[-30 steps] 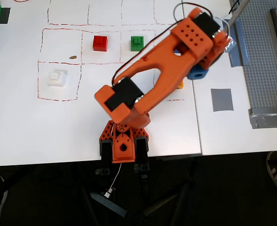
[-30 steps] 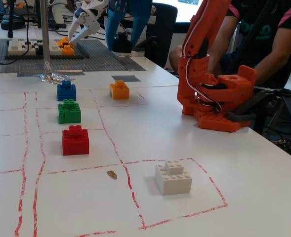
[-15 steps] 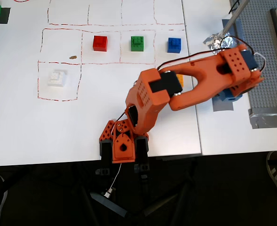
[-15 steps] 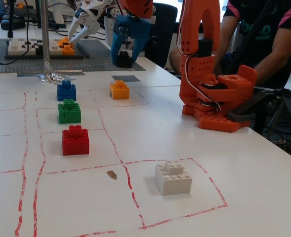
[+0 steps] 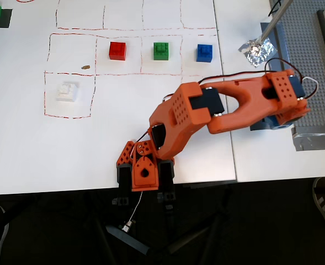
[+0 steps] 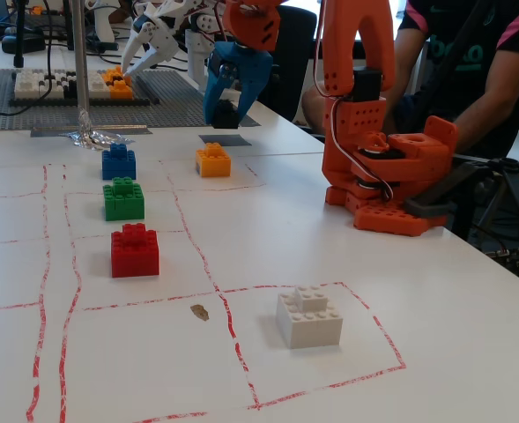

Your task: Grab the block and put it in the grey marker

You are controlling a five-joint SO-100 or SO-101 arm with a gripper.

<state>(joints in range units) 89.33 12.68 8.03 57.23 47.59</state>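
The block (image 6: 226,117) is off the table, pinched between the jaws of the gripper (image 6: 230,107), as far as the fixed view shows: dark blue fingers closed on either side, block hanging at the tips. So the grab looks done and you're in the carry/place step. The grey marker (image 6: 224,139) sits just below the block in the fixed view, w/ a thin strip of white table showing between them, so the block reads as hovering, not yet down. Can't tell from this angle whether it's truly centred over the patch or a bit behind it; the overhead view is no help, since the arm covers the block & most of the marker there. Next move, imo: check alignment, lower straight down till the block sits flat on the patch, then open up. Watch the orange brick (image 6: 213,161) just in front of the marker, don't nudge it.
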